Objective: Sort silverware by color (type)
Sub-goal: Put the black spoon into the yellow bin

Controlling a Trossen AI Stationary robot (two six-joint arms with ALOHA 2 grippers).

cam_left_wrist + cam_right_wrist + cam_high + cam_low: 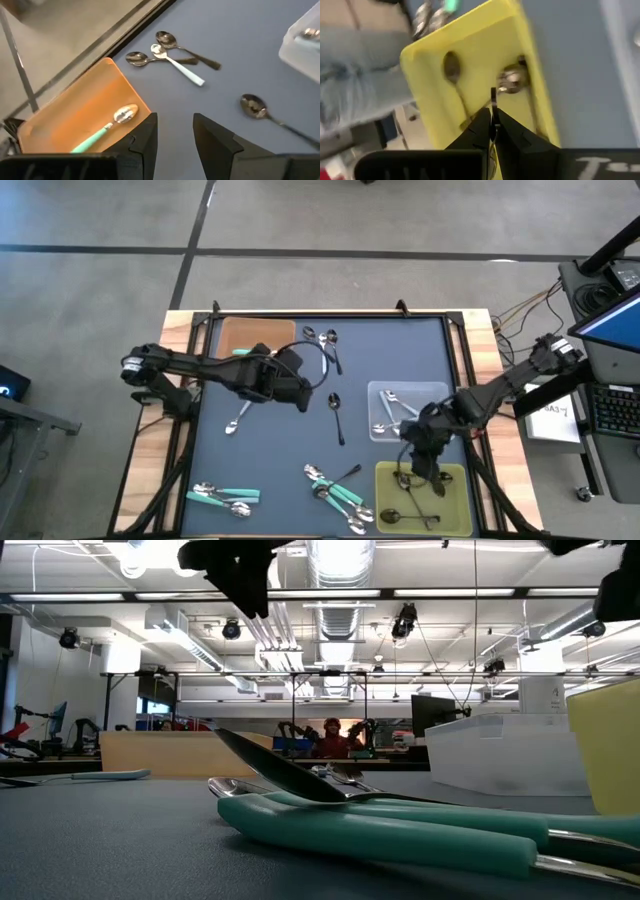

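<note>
My left gripper (174,137): fingers apart with nothing between them — it hangs over the dark mat (290,450), just beside the orange tray (257,336) at the far left of the table.
My right gripper (492,131): pinched tight on the thin handle of a dark metal spoon (493,106), held above the yellow tray (455,502) at the near right corner.
Orange tray: one teal-handled spoon (107,126) lies in it, bowl toward the middle of the table.
Yellow tray: three dark spoons (455,82) already lie on its floor, one with its shiny bowl close to the spoon I hold.
Clear tray (378,395): it sits just beyond the yellow tray, on the right side of the mat, with light-handled spoons (392,408) inside — how many, I cannot tell.
Far cluster (167,52): two dark spoons and one light blue-handled spoon lie touching near the far edge, beside the orange tray.
Middle of the mat: a single dark spoon (337,415) lies alone.
Below my left arm: one spoon (238,418) lies on the mat with its bowl toward the near edge.
Near-left corner: a few teal-handled spoons (225,497) lie together.
Near centre: a heap of teal-handled spoons (338,490) with a dark spoon across them, just left of the yellow tray.
</note>
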